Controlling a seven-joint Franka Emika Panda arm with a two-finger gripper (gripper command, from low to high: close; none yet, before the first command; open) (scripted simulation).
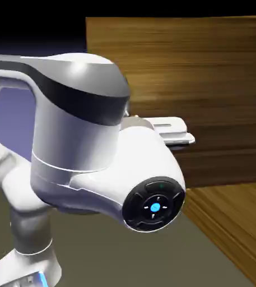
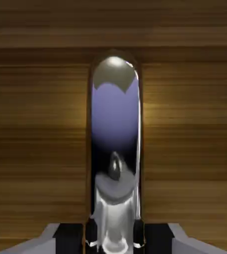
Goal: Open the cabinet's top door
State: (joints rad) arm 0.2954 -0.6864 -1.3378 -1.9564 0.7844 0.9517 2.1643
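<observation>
- so the thing we care about is the tall boxy cabinet of golden-brown, horizontally grained wood (image 1: 208,73), and on it the upper wood-grain door panel (image 2: 40,149) that fills nearly the whole hand view.
- that panel looks like a stiff, rigid slab to us. nothing soft or breakable, and we'd guess it swings on a hinge rather than flexing, so it probably wants a steady pull along an arc.
- the only sensible place to take hold is the slim vertical silver bar handle (image 2: 116,149). it's mirror-shiny, so we reckon it's slippery and needs a firm pinch across its width.
- in the hand view the handle runs straight up the middle, rounded top end well above the fingers, lower part dropping right down between the two grey finger tips (image 2: 68,238) at the bottom edge.
- the white arm's two-finger gripper (image 2: 114,242) has its jaws sitting tight against either side of the bar, so we read it as clamped on the handle, low on its length.
- from the exterior view the big white arm body hides most of this. we only see the light grey hand (image 1: 172,130) poking out toward the cabinet's front face, up against the wood. the fingers themselves are hidden there.
- a lower wooden face (image 1: 231,224) angles away below. we can't tell from here if the top door has moved off the frame at all.
</observation>
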